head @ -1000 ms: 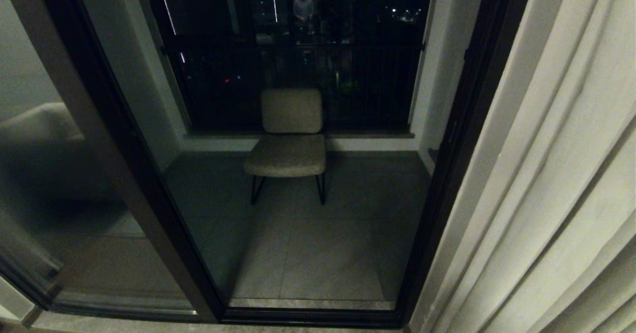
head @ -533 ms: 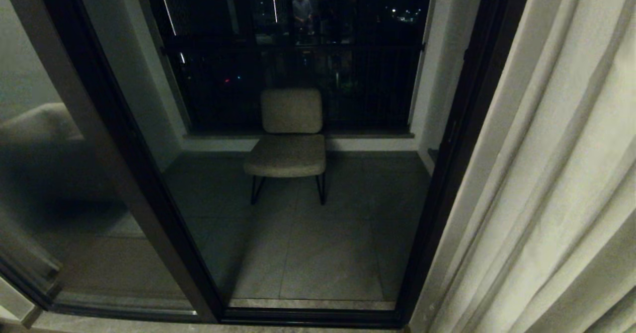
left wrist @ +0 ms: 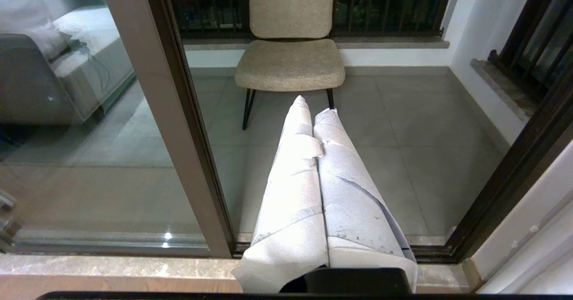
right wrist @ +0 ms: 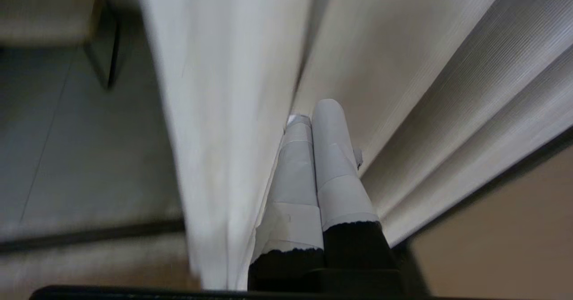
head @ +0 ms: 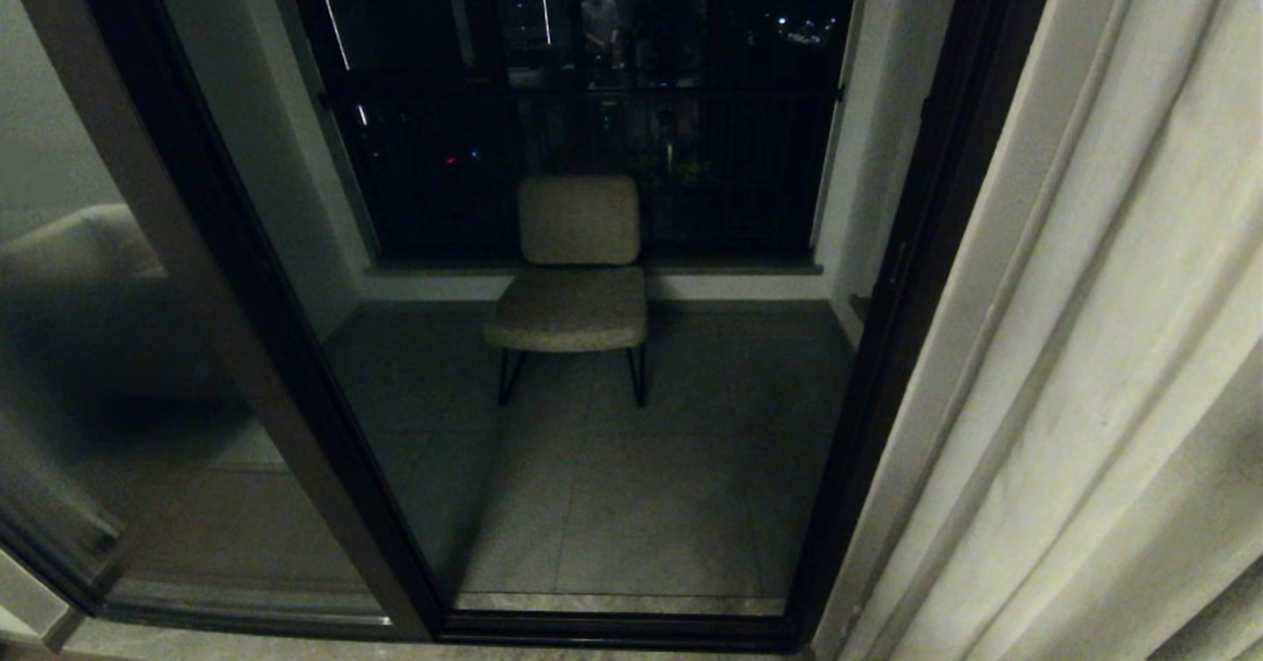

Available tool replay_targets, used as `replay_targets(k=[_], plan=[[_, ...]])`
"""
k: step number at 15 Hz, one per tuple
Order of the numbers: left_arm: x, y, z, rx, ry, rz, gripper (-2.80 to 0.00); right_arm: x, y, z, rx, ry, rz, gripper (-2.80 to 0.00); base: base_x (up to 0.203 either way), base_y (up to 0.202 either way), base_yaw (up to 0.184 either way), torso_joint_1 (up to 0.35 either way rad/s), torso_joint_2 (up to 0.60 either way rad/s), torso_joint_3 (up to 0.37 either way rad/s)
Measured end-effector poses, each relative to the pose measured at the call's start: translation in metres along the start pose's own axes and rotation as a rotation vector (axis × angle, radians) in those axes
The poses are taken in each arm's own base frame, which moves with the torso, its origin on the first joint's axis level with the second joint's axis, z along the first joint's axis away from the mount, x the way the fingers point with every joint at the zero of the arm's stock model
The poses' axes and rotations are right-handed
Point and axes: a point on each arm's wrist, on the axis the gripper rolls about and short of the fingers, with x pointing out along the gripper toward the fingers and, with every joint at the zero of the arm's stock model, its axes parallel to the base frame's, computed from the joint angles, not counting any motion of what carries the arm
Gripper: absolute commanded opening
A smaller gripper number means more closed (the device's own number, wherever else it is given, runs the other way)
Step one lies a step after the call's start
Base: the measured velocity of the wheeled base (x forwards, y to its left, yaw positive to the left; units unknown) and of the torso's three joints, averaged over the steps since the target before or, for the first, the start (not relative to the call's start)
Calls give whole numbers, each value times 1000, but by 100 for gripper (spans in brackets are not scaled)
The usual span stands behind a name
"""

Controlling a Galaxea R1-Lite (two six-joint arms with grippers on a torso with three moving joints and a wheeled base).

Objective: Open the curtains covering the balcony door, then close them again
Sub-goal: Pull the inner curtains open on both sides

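Note:
The balcony door (head: 252, 286) has a dark frame and stands uncovered in the middle of the head view. One cream pleated panel of the curtains (head: 1085, 345) hangs bunched at its right side. Neither arm shows in the head view. My right gripper (right wrist: 312, 112) is shut, and its tape-wrapped fingers lie in a fold between two pleats of the curtain (right wrist: 224, 89) with no fabric between them. My left gripper (left wrist: 314, 107) is shut and empty. It hangs in front of the door sill, pointing at the balcony.
A beige chair (head: 577, 276) on thin black legs stands on the tiled balcony floor, before a dark railing. The glass pane on the left (head: 99, 345) reflects a sofa. A person's reflection (head: 600, 15) shows in the far glass. A stone sill (left wrist: 112, 268) runs along the door track.
The curtain's pleats at the right have shifted and smoothed while its edge by the door stays put. Door, chair and camera have not moved.

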Motion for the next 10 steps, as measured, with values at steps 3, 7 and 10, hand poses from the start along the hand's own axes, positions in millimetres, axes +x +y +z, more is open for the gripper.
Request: replay_targets(k=[3, 7, 10], plan=[[0, 0, 0, 0, 0, -1, -280, -19, 16, -45, -26, 59, 60, -280, 0, 0, 0, 0, 0, 0], [0, 0, 0, 0, 0, -1, -280, -47, 22, -75, -50, 40, 166, -280, 0, 0, 0, 0, 0, 0], [0, 0, 0, 0, 0, -1, -280, -65, 22, -91, -47, -21, 225, -280, 0, 0, 0, 0, 0, 0]])
